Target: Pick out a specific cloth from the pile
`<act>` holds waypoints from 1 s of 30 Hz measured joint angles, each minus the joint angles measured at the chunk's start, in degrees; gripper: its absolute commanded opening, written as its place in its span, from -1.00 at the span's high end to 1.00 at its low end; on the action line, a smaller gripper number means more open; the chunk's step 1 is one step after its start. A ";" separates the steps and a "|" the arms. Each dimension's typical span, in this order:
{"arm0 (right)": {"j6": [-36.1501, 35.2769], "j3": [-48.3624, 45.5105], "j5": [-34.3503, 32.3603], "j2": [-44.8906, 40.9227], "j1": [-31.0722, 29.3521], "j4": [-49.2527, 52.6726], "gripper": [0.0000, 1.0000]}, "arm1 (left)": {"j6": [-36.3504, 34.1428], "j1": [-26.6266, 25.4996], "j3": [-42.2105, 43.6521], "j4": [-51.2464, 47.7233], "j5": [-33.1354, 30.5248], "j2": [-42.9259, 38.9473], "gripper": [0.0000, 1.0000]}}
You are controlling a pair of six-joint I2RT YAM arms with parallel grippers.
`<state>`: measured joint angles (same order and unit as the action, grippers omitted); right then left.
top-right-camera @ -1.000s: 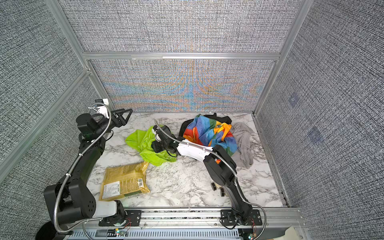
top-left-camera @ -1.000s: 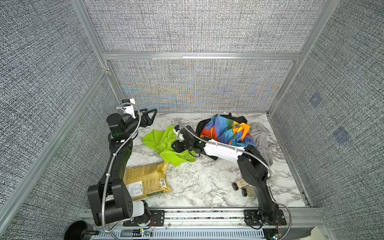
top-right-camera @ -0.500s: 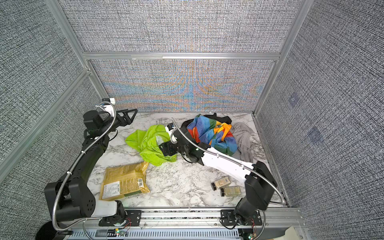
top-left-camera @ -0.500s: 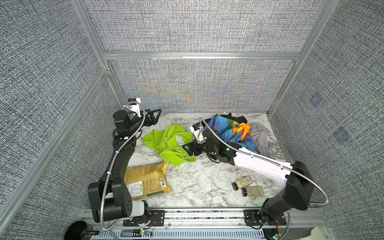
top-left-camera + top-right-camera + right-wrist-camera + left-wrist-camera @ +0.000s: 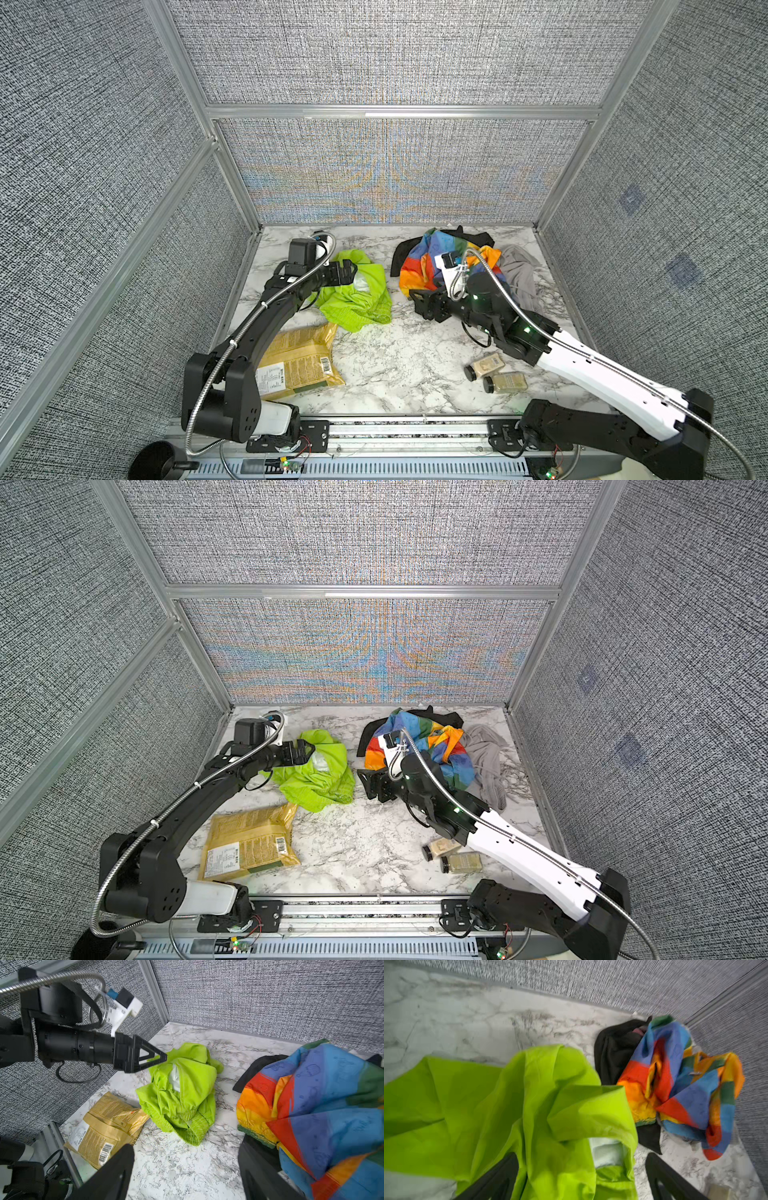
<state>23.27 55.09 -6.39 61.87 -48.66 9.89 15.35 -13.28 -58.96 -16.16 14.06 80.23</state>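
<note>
Cloth: crumpled neon lime-green, ribbed elastic waistband, pale lining; left pincer and right pincer both wide.

A flat golden-yellow pouch with a white label and a barcode lies on the marble tabletop. It sits back from the left gripper, toward that arm's base. Two small tan bottles with black caps, one just beside the other, lie on their sides well behind the right gripper, close by its forearm. Grey woven panels in aluminium frames stand beyond both grippers.
</note>
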 measured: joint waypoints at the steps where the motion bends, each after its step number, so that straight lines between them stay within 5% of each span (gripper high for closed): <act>1: 0.02 -0.76 -0.24 -0.94 0.09 0.39 -0.67 | -0.46 -1.11 0.50 -0.90 -0.87 0.09 -0.97; 15: 0.52 -3.04 -5.11 -5.55 1.81 4.28 -0.64 | 1.14 -3.30 1.38 -0.24 -5.75 11.30 -0.76; 30: 0.50 -3.45 -7.63 -9.73 2.05 7.78 -0.63 | 6.36 2.71 -7.13 7.72 -6.10 24.09 -0.71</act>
<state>23.77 51.64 -14.02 52.14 -46.61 17.67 21.71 -10.57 -66.08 -8.45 7.97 104.31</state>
